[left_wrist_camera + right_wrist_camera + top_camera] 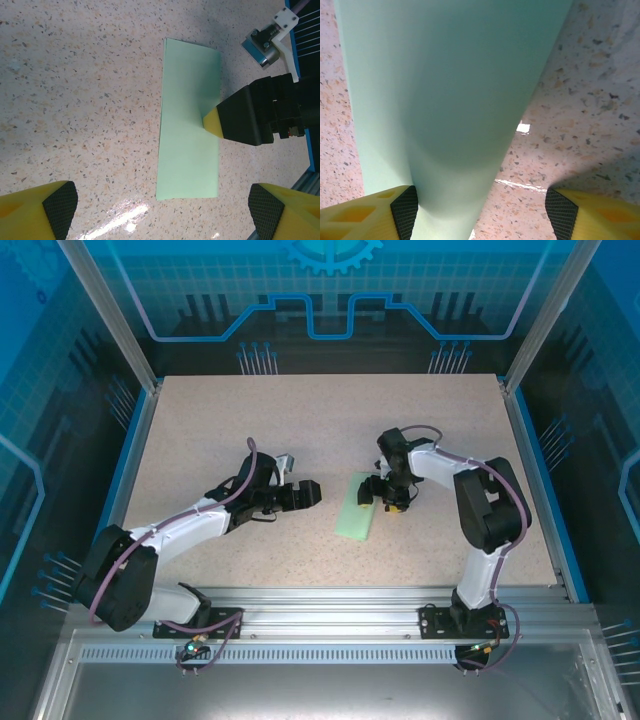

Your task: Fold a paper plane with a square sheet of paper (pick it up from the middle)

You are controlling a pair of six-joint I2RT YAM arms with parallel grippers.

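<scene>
The square sheet of paper is pale mint green and lies flat on the speckled table as a long narrow rectangle; no paper plane is in view. My right gripper hovers low over the sheet's right long edge, jaws open. In the right wrist view the paper runs up from beside the left pad, and the right gripper pinches nothing. My left gripper stands open just left of the sheet. In the left wrist view the paper lies ahead of the left gripper, with the right arm's yellow fingertip on its edge.
The speckled tabletop is ringed by metal rails and dark panels with blue patterns. An aluminium rail carrying both arm bases runs along the near edge. The right arm's wrist camera sits above the sheet's far right corner.
</scene>
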